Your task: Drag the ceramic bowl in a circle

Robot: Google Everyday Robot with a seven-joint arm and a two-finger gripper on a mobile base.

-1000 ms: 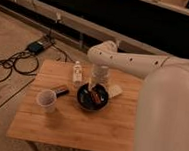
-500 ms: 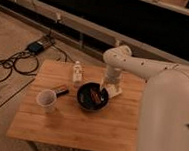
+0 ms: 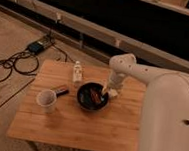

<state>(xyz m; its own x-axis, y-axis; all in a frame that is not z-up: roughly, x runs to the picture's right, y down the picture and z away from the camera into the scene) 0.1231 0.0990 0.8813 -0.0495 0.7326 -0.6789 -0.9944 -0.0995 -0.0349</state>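
Ceramic bowl (image 3: 89, 101) sits near the centre of the wooden surface (image 3: 82, 131), with orange-red bits inside. Tool (image 3: 106, 92) is down at the bowl's right rim; cannot tell whether it is apart or clamped. White cup (image 3: 47, 99) stands left of the bowl, a small dark item (image 3: 61, 91) between them, and a small bottle (image 3: 77, 72) behind.

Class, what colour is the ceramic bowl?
The ceramic bowl is glossy black, clearest in the camera view; the gripper is at its rim.
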